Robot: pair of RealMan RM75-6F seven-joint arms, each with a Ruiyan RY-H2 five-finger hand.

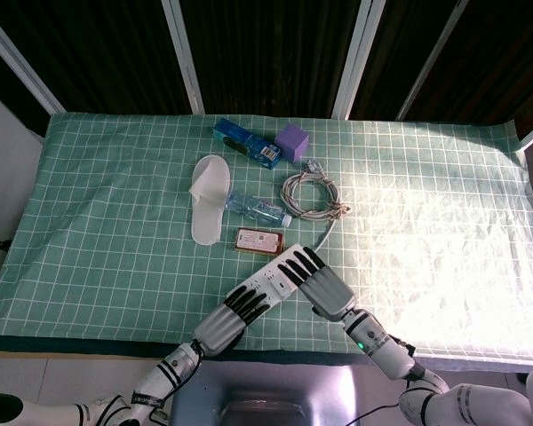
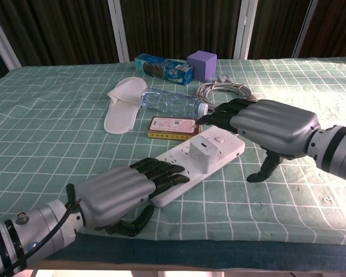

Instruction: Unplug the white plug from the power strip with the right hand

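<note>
Chest view — white plug (image 2: 200, 155) seated in power strip (image 2: 219, 151), just left of right hand (image 2: 271, 128).

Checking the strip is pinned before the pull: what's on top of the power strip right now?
The white plug sits in the power strip. The left hand rests its fingers on the near end; sockets beneath are covered. The right hand hovers over the far end, contact unclear.
</note>
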